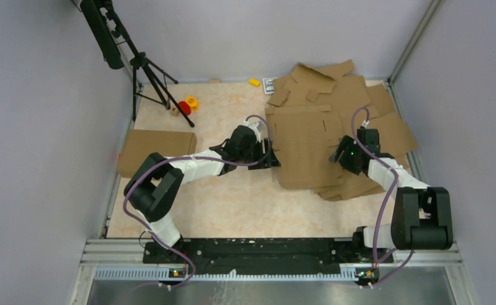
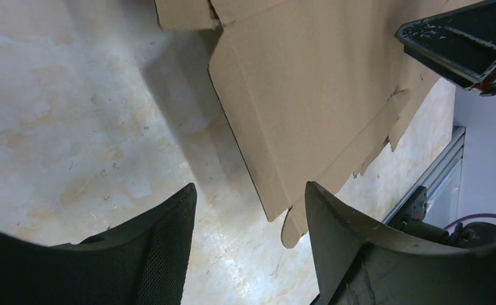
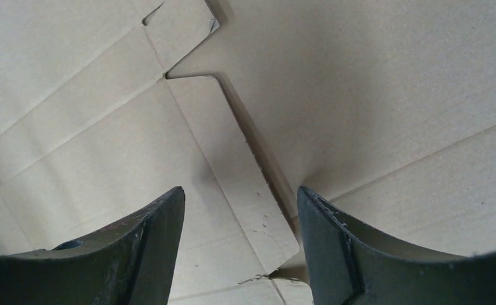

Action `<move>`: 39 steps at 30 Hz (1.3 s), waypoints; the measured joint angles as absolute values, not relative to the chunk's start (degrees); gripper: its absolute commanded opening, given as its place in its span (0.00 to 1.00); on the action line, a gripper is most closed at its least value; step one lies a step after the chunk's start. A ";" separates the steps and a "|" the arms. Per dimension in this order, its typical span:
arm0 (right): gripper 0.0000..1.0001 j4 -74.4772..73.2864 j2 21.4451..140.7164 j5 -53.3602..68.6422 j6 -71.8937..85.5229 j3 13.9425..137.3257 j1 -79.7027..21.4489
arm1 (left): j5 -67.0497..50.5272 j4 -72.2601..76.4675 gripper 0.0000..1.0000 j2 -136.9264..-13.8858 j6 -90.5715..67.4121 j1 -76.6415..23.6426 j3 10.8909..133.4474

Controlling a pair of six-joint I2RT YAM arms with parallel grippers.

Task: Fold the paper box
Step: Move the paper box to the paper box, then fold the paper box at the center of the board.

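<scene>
— Marbled beige table (image 1: 233,203), grey walls all round. Where is the paper box (image 1: 306,146)?
— Unfolded, on top of a heap of cardboard sheets (image 1: 376,121) at the far right. The left gripper (image 1: 272,156) is at its left edge and the right gripper (image 1: 338,155) at its right, both with fingers apart, pinching nothing.
— Farther out?
— A brown carton (image 1: 158,150) at the left edge, a tripod (image 1: 145,70) behind it.

The left arm (image 1: 201,166) and right arm (image 1: 385,170) share one build: bulky black joint housings with white links between them. A purple cable (image 1: 384,210) loops along each, rising from the black base rail (image 1: 264,248). A green light (image 1: 352,152) glows on the right wrist. The left end effector (image 2: 250,186) and right end effector (image 3: 241,189) have dark, curved, tapering fingers (image 3: 334,241), scuffed pale.
</scene>
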State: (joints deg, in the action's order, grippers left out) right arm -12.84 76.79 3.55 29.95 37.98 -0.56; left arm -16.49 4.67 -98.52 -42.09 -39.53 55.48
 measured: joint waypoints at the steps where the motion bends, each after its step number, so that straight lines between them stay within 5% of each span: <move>1: 0.58 -12.58 77.17 4.29 29.69 38.06 -0.49 | -16.62 4.25 0.64 -98.54 -42.06 -39.53 55.57; 11: 0.30 -10.74 73.93 17.30 30.00 36.34 0.01 | -20.58 1.63 0.58 -98.98 -39.81 -38.02 56.93; 21: 0.15 -13.28 70.74 25.04 29.47 35.27 -0.12 | -23.64 -1.32 0.31 -99.22 -36.80 -36.38 57.32; 28: 0.10 -18.28 69.12 26.55 28.05 36.12 -5.85 | -24.49 -6.70 0.22 -97.17 -33.80 -36.23 56.21; 31: 0.16 -21.67 66.11 26.35 27.42 36.12 -7.42 | -24.12 -9.65 0.23 -93.89 -32.84 -36.16 53.89; 32: 0.26 -22.52 65.17 26.11 27.18 36.14 -7.53 | -24.12 -10.63 0.26 -92.99 -32.71 -36.18 53.49; 36: 0.68 -26.17 61.43 23.11 26.30 36.93 -7.86 | -24.03 -13.39 0.66 -88.03 -31.88 -36.53 50.41; 39: 0.71 -27.55 60.03 19.53 25.82 37.82 -7.88 | -22.63 -15.44 0.81 -82.65 -31.51 -36.91 46.24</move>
